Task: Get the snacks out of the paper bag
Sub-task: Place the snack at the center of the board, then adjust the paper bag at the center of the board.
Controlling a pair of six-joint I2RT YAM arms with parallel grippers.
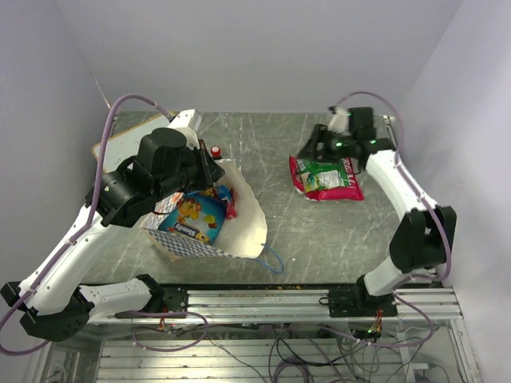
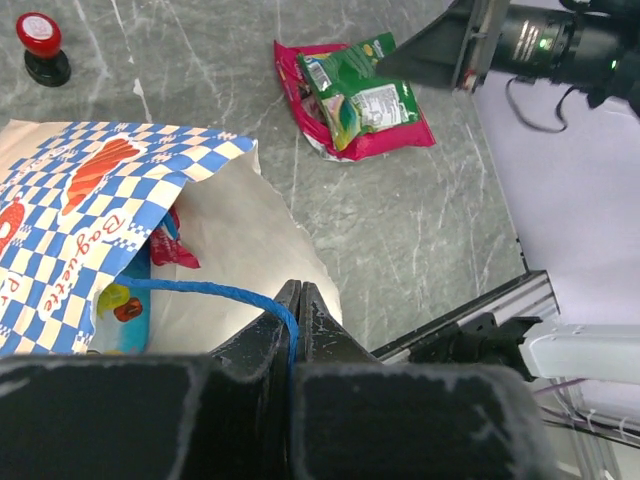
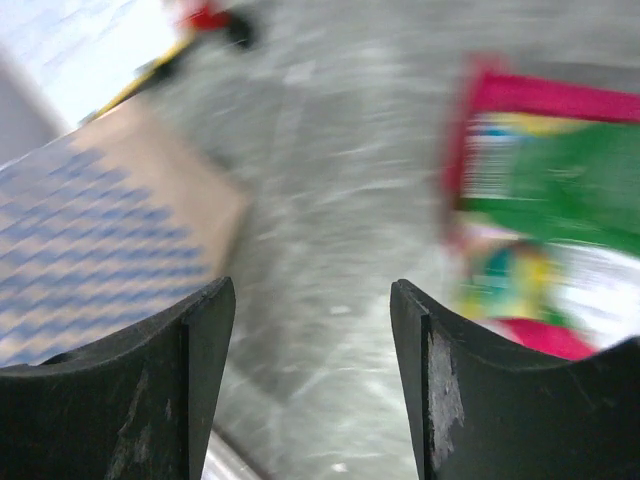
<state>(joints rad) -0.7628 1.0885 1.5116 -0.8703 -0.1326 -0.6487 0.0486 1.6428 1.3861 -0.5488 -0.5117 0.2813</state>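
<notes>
- Top view: a cream paper bag (image 1: pixel 249 214) with a blue-white checked band is seen slumped on the left half of the grey marbled desk (image 1: pixel 319 231), close to the near edge, with its mouth pulled agape.
- A glossy blue-and-orange packet (image 1: pixel 196 217) and a crinkled red packet (image 1: pixel 230 203) are seen inside the bag.
- A green foil packet (image 1: pixel 326 174) is laid flat on top of a pink packet (image 1: pixel 351 191) on the right half of the desk toward the far edge, well apart from the bag.
- The left gripper (image 1: pixel 212 177) is placed at the bag's far rim. The right gripper (image 1: pixel 307 152) is held just beside the far-left corner of the green packet.
- A small red-capped bottle (image 1: pixel 215 151) is stood upright just beyond the bag.
- Left wrist view: the left gripper (image 2: pixel 296 300) is pinched tight on the thin twisted blue cord handle (image 2: pixel 200 288), which is run back to the checked paper wall.
- The red packet (image 2: pixel 170 248) is seen poking out at the mouth.
- The green packet (image 2: pixel 360 95) is seen overlapping the pink one, with the dark wedge-shaped right gripper (image 2: pixel 400 62) at their far corner.
- Right wrist view: heavily blurred.
- The right gripper (image 3: pixel 312 300) is held with its matte black fingers (image 3: pixel 200 380) well apart, and only bare desk is seen between them.
- The green packet (image 3: pixel 560 190) is seen at the right and the bag's checks (image 3: pixel 90 240) at the left.
</notes>
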